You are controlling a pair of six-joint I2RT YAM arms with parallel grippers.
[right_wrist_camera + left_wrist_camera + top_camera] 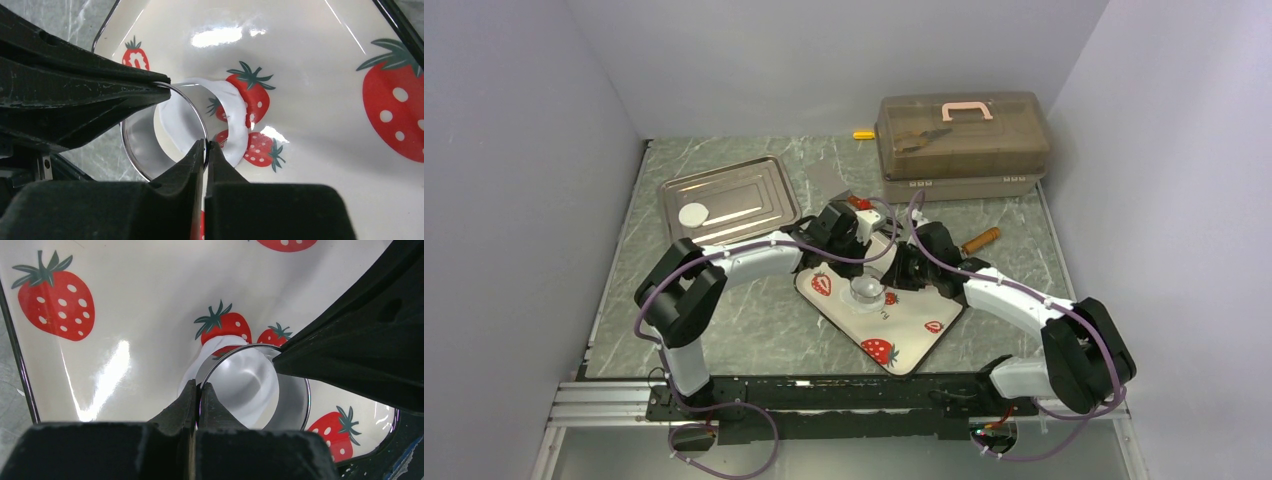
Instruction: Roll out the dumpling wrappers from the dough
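Pinching the thin rim of the ring (292, 405) from opposite sides, the left gripper (200, 390) and the right gripper (206, 147) are both clamping it, jaws nearly together. The ring is sitting on the far half of the strawberry plate (125, 300), and the dough (250, 380) is lying inside it, soft and white, a flap curling out past the rim. One round wrapper (693, 214) is lying in the steel tray (744, 190) near the table's far-left corner. The job is looking well under way, with this piece apparently not yet cut free.
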